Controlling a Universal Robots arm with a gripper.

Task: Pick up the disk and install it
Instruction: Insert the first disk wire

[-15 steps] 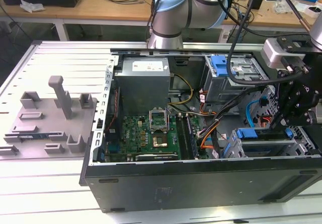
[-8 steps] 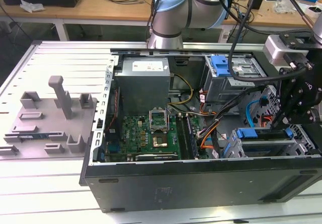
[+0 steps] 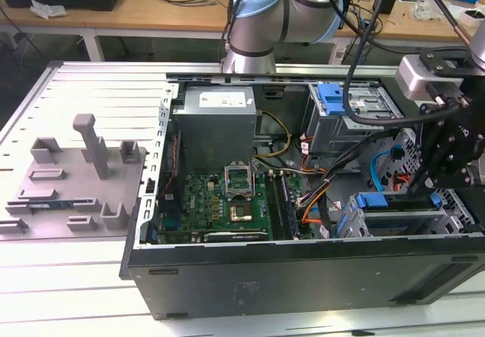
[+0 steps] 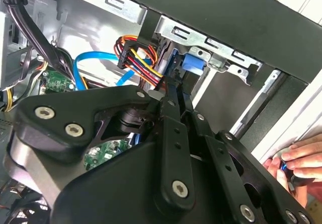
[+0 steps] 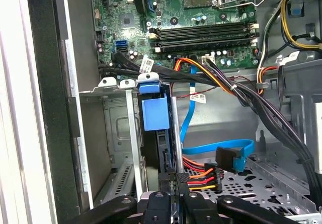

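Disk (image 5: 154, 114): stands on edge in the case's drive bay (image 5: 118, 133), blue carrier uppermost, directly ahead of the gripper (image 5: 173, 181). Gripper fingers narrow, pinching the disk's near edge. Beyond: cables (image 5: 201, 176), then motherboard (image 5: 201, 27).

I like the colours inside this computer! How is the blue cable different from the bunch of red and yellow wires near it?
The blue cable is one flat band in a single colour; the wire bunch is several thin strands in red, orange, yellow and black. The blue cable runs long, down from near the board and round in a loop; the wire bunch shows as a short stretch. Both end in a black plug and lie inside the case, beside the disk.
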